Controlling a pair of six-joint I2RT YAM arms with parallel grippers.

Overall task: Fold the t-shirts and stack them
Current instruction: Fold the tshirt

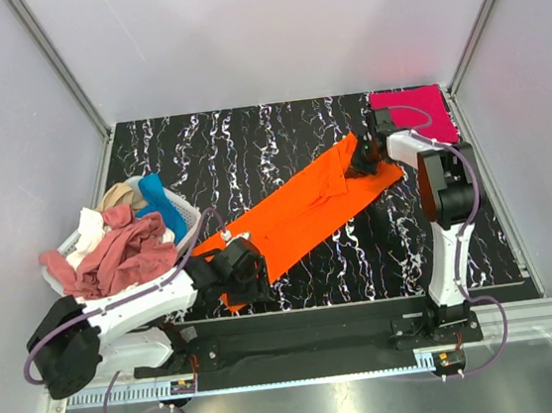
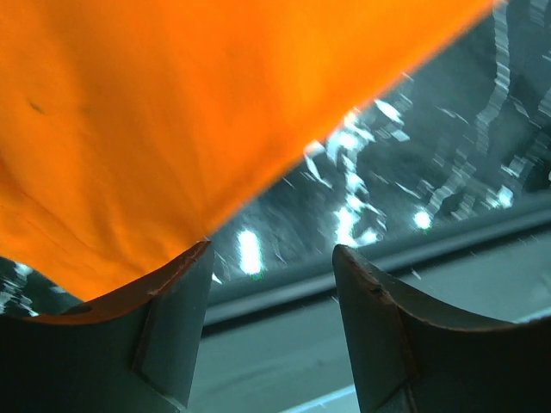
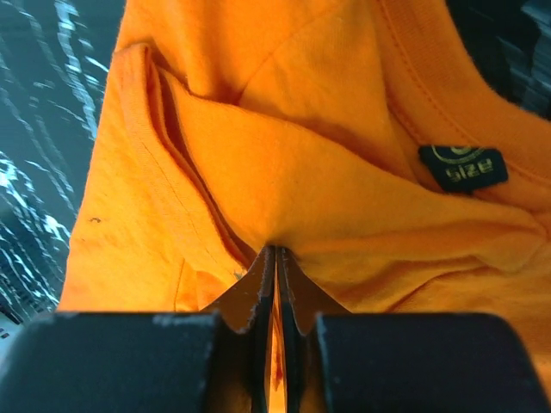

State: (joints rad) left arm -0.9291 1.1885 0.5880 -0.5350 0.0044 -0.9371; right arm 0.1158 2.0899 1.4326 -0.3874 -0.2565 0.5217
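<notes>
A bright orange t-shirt (image 1: pixel 297 214) lies stretched in a long diagonal strip across the black marbled table. My right gripper (image 1: pixel 361 164) sits at its far right end, near the collar. In the right wrist view it (image 3: pixel 275 251) is shut on a pinched fold of orange cloth, and a black size tag (image 3: pixel 462 167) shows to the right. My left gripper (image 1: pixel 246 275) is at the shirt's near left end. Its jaws (image 2: pixel 271 254) are open with nothing between them, and the orange hem (image 2: pixel 129 129) touches the outside of the left fingertip (image 2: pixel 185 284). A folded crimson-pink t-shirt (image 1: pixel 415 116) lies in the far right corner.
A white basket (image 1: pixel 189 219) stands at the left edge. It holds a rose-red shirt (image 1: pixel 113 260), a white one (image 1: pixel 89 228), a tan one (image 1: pixel 120 196) and a blue one (image 1: pixel 162 209). Grey walls enclose the table on three sides.
</notes>
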